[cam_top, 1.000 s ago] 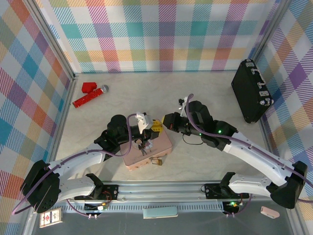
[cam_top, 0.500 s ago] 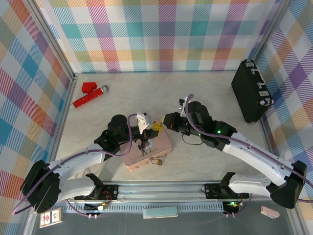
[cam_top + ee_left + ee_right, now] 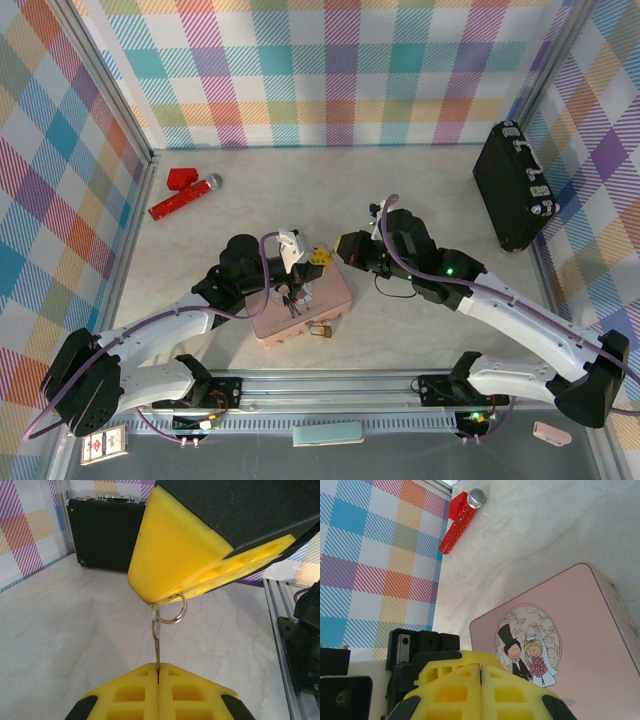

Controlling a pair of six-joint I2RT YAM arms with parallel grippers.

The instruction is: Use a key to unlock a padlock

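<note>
Since a second ago the left hand (image 3: 158, 680) has pinched shut on the tip of the key (image 3: 156, 640). The right hand (image 3: 481, 675) is clenched on the key's ring (image 3: 170, 611) above the pink tin (image 3: 330, 295). The padlock (image 3: 320, 330) sits against the tin's near edge. The table (image 3: 420, 190) is pale and marbled, with pastel plaid walls (image 3: 330, 70) around it. The tin lid shows a cartoon bride and groom (image 3: 525, 655). Pale marks on the black case (image 3: 515, 185) are too small to read.

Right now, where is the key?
In the left wrist view the key stands upright between the grippers: its tip is pinched in the left gripper below, its ring end at the right gripper above.
</note>
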